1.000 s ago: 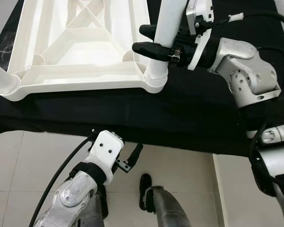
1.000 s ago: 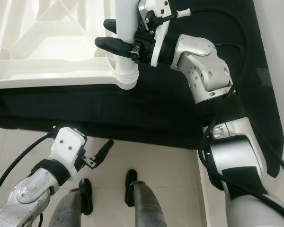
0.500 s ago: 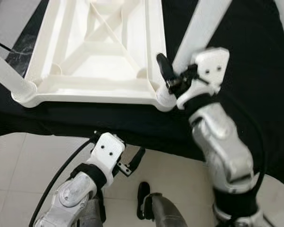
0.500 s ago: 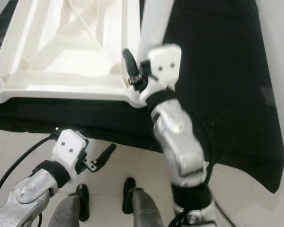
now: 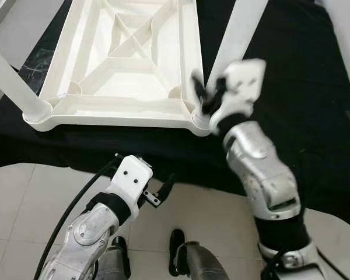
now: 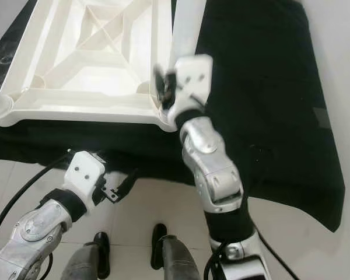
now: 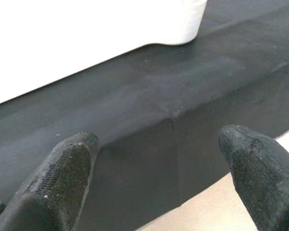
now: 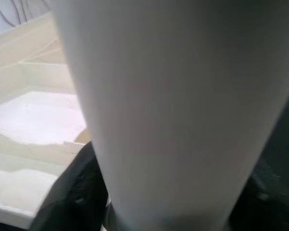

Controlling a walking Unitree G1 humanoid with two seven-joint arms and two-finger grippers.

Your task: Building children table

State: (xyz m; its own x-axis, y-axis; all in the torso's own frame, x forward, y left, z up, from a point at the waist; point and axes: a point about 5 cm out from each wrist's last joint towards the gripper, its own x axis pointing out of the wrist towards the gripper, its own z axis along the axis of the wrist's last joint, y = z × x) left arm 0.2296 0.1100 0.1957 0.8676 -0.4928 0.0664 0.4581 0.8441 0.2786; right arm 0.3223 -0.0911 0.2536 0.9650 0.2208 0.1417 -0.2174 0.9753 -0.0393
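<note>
A white tabletop [image 5: 128, 64] lies upside down on a desk covered with black cloth [image 5: 291, 87], its ribbed underside facing up. A white leg [image 5: 236, 32] stands in the tabletop's near right corner socket, and another leg [image 5: 11, 81] rises from the near left corner. The right pincer [image 5: 209, 96] is clamped around the right leg just above the socket, black fingers [image 8: 74, 192] on either side of it. The left pincer [image 7: 159, 163] hangs low in front of the desk's edge over the tiled floor [image 5: 23, 198], its fingers [image 7: 62, 178] spread apart and holding nothing.
</note>
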